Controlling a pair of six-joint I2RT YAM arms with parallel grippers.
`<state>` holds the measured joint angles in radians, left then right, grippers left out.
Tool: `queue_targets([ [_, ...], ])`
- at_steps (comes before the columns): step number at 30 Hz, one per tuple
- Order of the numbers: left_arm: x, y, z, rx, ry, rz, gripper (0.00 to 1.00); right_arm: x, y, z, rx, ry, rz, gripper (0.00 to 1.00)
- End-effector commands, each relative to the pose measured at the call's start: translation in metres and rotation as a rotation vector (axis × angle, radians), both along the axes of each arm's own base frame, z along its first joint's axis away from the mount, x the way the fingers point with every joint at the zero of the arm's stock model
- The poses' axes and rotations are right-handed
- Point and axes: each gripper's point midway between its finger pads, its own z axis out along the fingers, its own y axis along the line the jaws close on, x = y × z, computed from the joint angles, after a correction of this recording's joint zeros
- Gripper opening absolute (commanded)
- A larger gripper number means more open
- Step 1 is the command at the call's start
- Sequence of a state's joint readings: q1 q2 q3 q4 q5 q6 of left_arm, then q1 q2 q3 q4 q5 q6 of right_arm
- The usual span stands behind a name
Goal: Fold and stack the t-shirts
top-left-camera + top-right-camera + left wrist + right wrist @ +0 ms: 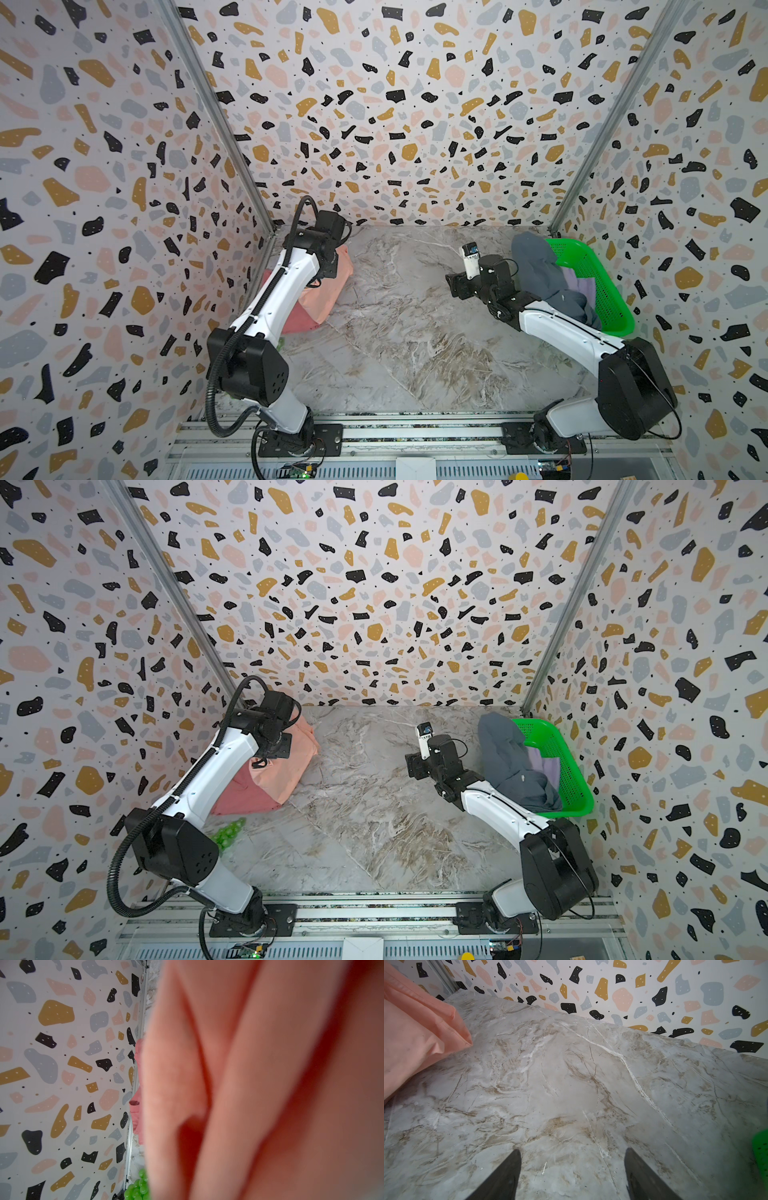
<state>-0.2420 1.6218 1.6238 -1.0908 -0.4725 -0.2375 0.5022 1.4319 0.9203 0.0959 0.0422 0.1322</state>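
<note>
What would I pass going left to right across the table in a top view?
Rose-red t-shirt → peach-orange t-shirt → right gripper → blue-grey t-shirt → green basket. Left out: green balls and lavender t-shirt, whose places overlap others.

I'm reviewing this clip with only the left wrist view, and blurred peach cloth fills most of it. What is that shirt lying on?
Observer: The peach t-shirt lies partly over a dusty red t-shirt at the left rear of the table.
Operator: Is the other arm helping?
Observer: No; the right pincer is open over bare table, holding nothing.
Operator: Any other shirts?
Observer: A blue-grey t-shirt drapes over the rim of the green basket, with a lavender one inside.
</note>
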Motion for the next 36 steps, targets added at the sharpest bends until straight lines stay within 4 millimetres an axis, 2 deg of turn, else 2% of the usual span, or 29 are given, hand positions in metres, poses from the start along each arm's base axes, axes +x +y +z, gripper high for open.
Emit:
queue_targets([
  [1, -0.008, 0.002, 0.014, -0.042, -0.036, 0.038, 0.00, 0.003, -0.003, 0.003, -0.011, -0.001, -0.010, 0.78],
  [9, -0.011, 0.039, 0.006, -0.017, -0.073, 0.141, 0.00, 0.000, -0.002, -0.002, -0.026, 0.010, 0.006, 0.78],
  [17, -0.015, 0.085, -0.039, 0.098, 0.050, 0.235, 0.00, -0.002, -0.006, -0.005, -0.038, 0.020, -0.005, 0.78],
  [21, -0.017, 0.111, -0.046, 0.172, 0.063, 0.296, 0.00, -0.002, -0.008, -0.007, -0.043, 0.028, -0.017, 0.77],
  [22, -0.016, 0.118, -0.046, 0.195, 0.057, 0.315, 0.07, -0.002, -0.008, -0.007, -0.043, 0.027, -0.017, 0.78],
  [24, -0.015, 0.132, -0.046, 0.244, 0.056, 0.343, 0.47, -0.001, -0.009, -0.007, -0.047, 0.028, -0.022, 0.78],
  [25, -0.015, 0.139, -0.045, 0.281, 0.051, 0.362, 0.63, -0.001, -0.009, -0.006, -0.049, 0.027, -0.026, 0.78],
  [27, -0.015, 0.152, -0.040, 0.342, 0.038, 0.399, 0.82, 0.001, -0.010, -0.005, -0.054, 0.026, -0.033, 0.78],
  [29, -0.018, 0.165, -0.027, 0.401, 0.003, 0.463, 0.92, 0.001, -0.011, -0.003, -0.058, 0.023, -0.040, 0.78],
  [32, -0.013, 0.165, -0.007, 0.380, -0.079, 0.503, 1.00, 0.001, -0.014, -0.001, -0.063, 0.021, -0.052, 0.78],
  [34, -0.001, 0.151, -0.006, 0.257, -0.130, 0.463, 1.00, 0.000, -0.016, -0.002, -0.068, 0.024, -0.058, 0.78],
  [36, 0.013, 0.124, -0.010, 0.094, -0.180, 0.382, 1.00, 0.000, -0.017, -0.004, -0.073, 0.028, -0.064, 0.78],
])
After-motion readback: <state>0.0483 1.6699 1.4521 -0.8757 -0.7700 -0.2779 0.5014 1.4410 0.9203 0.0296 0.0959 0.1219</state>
